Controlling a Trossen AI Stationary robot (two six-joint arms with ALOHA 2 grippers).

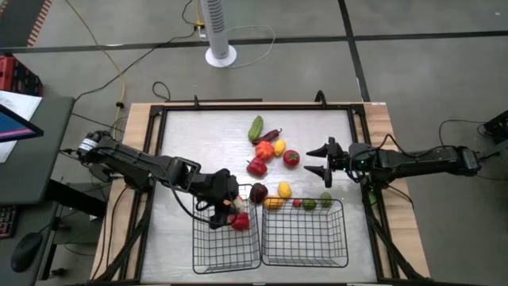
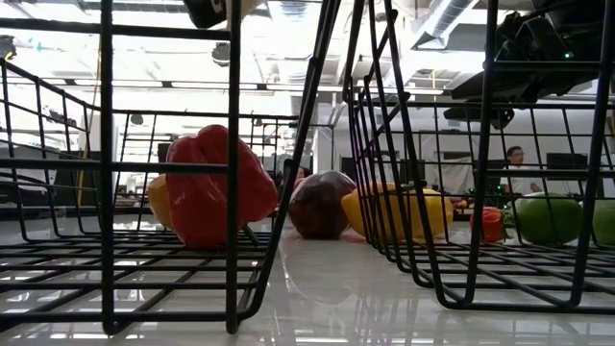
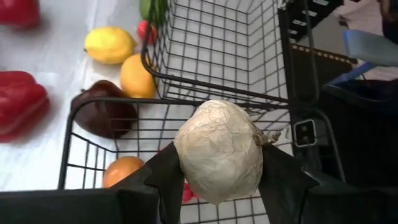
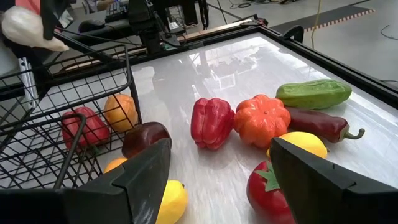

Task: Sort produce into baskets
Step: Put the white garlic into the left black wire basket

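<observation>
My left gripper [image 1: 225,208] is shut on a white garlic [image 3: 219,149] above the far rim of the left basket [image 1: 226,246]. A red pepper [image 1: 240,221] and an orange piece [image 3: 121,171] lie in that basket. The right basket [image 1: 305,238] stands beside it. More produce lies on the table: a cucumber [image 4: 314,93], a red pepper [image 4: 211,121], an orange ribbed piece [image 4: 261,118], a tomato [image 1: 291,158], lemons [image 1: 284,189] and a dark purple piece [image 1: 259,191]. My right gripper [image 1: 321,160] hovers open to the right of the tomato, touching nothing. My left gripper pinches the garlic by two opposite sides [image 3: 186,163] between its two fingers [image 3: 163,177]. The fingers slant downward, coming from the table's left. The garlic is lifted clear above the left basket, and its stem tip [image 3: 270,137] sticks out sideways.
Small red and green pieces [image 1: 309,204] lie along the right basket's far rim. A black frame [image 1: 361,119] borders the white tabletop. The table's far left part [image 1: 198,135] holds nothing. A person [image 2: 514,159] sits in the room behind.
</observation>
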